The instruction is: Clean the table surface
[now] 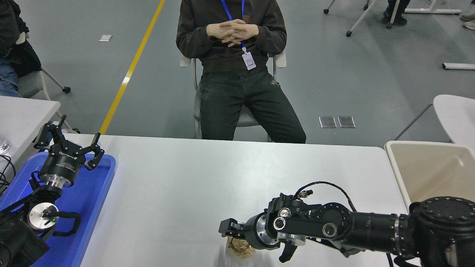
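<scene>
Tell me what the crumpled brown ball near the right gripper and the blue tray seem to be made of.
The crumpled ball looks like brown kraft paper: matte, with sharp creases and folds. The blue tray looks like moulded plastic: smooth, slightly glossy, with a rounded raised rim. Neither can be confirmed from the look alone.

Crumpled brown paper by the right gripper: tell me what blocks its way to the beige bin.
Nothing visible does. The crumpled paper lies at the table's near edge, under the right gripper. The beige bin is at the table's right end, and only bare tabletop shows between them, apart from the right arm itself.
</scene>
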